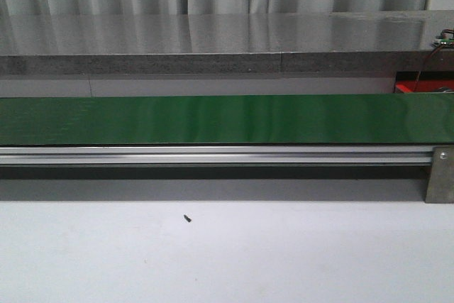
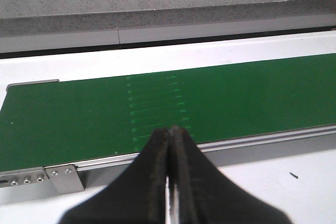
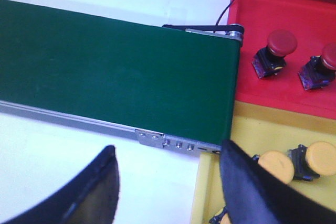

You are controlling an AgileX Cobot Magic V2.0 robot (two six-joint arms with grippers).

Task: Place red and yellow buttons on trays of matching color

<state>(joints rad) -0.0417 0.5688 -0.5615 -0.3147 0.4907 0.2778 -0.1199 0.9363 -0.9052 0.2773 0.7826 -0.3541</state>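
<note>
In the right wrist view a red tray (image 3: 247, 40) holds two red buttons (image 3: 278, 45) (image 3: 323, 64). A yellow tray (image 3: 202, 192) next to it holds yellow buttons (image 3: 275, 166) (image 3: 320, 158). My right gripper (image 3: 168, 153) is open and empty above the white table, by the yellow tray's edge and the end of the green conveyor belt (image 3: 115, 66). My left gripper (image 2: 171, 129) is shut and empty, its tips over the near edge of the belt (image 2: 79, 114). No button shows on the belt (image 1: 227, 118). Neither gripper shows in the front view.
The belt's aluminium rail (image 1: 213, 154) runs along its near side, with a metal bracket (image 1: 440, 175) at the right end. A corner of the red tray (image 1: 422, 87) shows behind the belt. A small dark speck (image 1: 187, 218) lies on the white table. A grey shelf (image 1: 213, 40) stands behind.
</note>
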